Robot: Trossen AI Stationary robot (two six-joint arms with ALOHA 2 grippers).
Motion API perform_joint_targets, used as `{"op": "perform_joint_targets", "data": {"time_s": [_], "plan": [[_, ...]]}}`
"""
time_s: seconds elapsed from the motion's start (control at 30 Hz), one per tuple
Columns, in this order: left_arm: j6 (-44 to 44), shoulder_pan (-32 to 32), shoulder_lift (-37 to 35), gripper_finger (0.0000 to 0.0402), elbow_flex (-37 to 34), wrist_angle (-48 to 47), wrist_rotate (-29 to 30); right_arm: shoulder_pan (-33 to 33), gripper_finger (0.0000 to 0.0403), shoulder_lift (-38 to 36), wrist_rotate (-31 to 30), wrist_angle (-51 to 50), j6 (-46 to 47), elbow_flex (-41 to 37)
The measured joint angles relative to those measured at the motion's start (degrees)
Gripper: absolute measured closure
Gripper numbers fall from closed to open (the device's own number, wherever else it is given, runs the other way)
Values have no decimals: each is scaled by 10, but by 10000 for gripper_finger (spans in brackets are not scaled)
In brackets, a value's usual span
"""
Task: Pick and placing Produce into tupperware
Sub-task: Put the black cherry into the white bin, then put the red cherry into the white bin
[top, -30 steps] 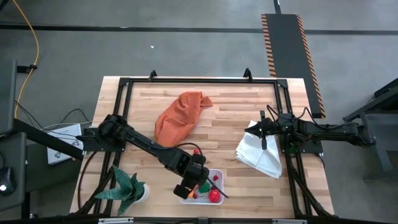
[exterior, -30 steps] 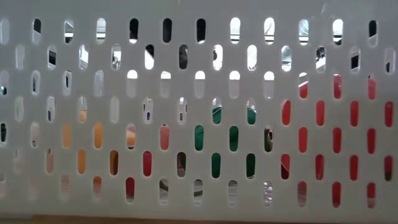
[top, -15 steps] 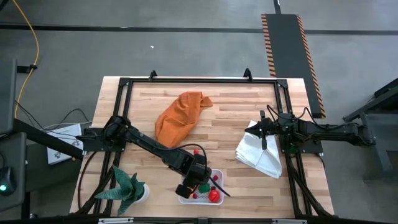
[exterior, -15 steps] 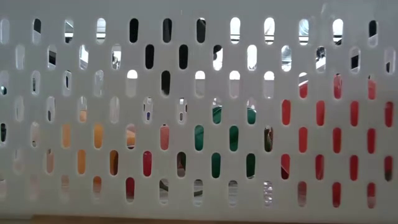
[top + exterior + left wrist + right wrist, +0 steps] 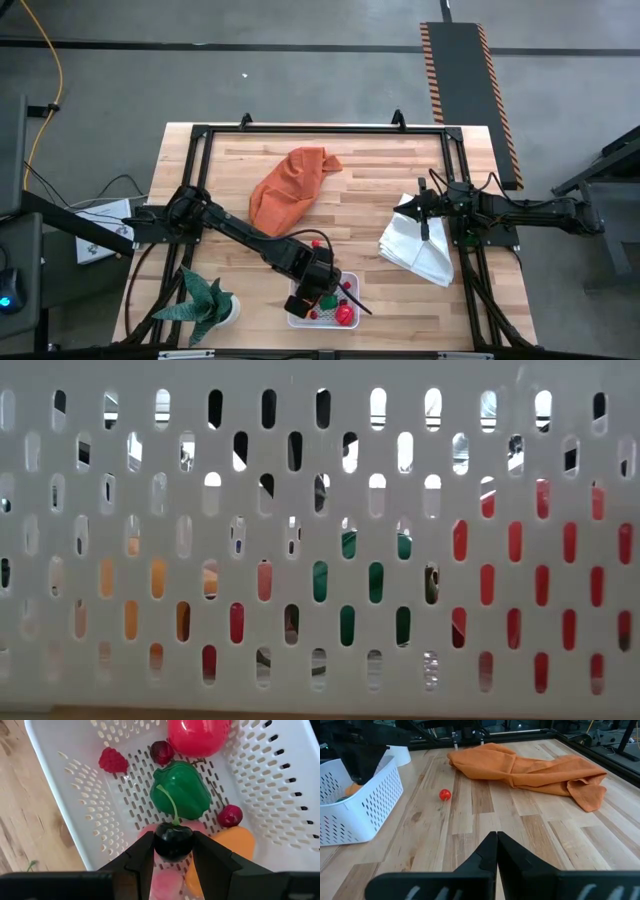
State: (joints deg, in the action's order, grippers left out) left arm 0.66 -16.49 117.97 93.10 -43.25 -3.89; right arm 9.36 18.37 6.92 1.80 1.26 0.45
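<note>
One dark cherry (image 5: 173,841), green-stemmed, sits pinched in the left claw (image 5: 173,854).

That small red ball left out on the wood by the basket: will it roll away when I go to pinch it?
Probably. The red ball looks round and glossy, sitting free on the flat table, so a nudge would likely send it rolling. It looks light and could squirt from the fingers unless pinched squarely.

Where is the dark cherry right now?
The dark cherry is clamped in the left gripper over the white basket, just above the green pepper, at the table's near edge.
</note>
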Motion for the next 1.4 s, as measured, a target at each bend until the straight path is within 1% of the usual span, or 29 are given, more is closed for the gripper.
{"op": "perform_joint_targets", "data": {"time_s": [0.23,0.3,0.53,0.67,0.8,0.9,1.07,1.2,1.4], "plan": [[2,0,0,284,0,0,0,0,402,0,0,0,0,0],[2,0,0,274,0,0,0,0,402,0,0,0,0,0],[-6,0,0,223,0,0,-4,0,402,0,-3,0,0,0],[-7,0,0,214,0,0,-9,0,402,0,-2,0,0,0],[-8,0,0,223,0,-2,-18,0,402,0,-2,0,0,0],[-9,4,0,232,0,-2,-36,0,402,0,-2,0,0,0],[-15,20,0,245,0,-4,-99,0,402,0,-2,0,0,0],[-26,36,0,254,0,-12,-138,0,402,0,-2,0,0,0],[-25,39,-7,285,0,-24,-150,0,402,0,-2,0,0,0]]}}
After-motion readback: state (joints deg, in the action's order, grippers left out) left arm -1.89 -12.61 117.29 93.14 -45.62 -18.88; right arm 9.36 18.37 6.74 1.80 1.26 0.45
